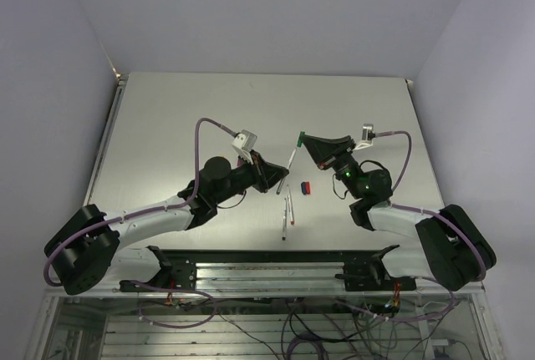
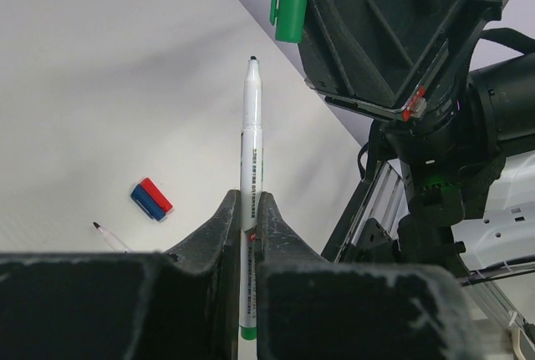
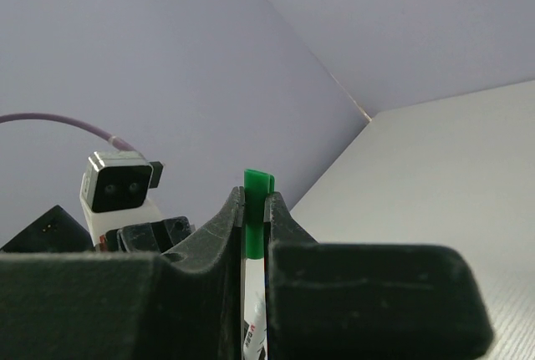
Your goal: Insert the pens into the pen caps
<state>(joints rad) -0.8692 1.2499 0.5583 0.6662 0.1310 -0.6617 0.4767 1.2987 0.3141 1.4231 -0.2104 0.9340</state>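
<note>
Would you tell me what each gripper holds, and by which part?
The left gripper clamps a white pen by its rear half; the right gripper pinches the green cap by one end, the rest protruding.

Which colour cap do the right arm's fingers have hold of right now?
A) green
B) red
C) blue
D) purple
A: a green cap is pinched between the right fingers, while the red cap and blue cap lie side by side on the table.
</note>
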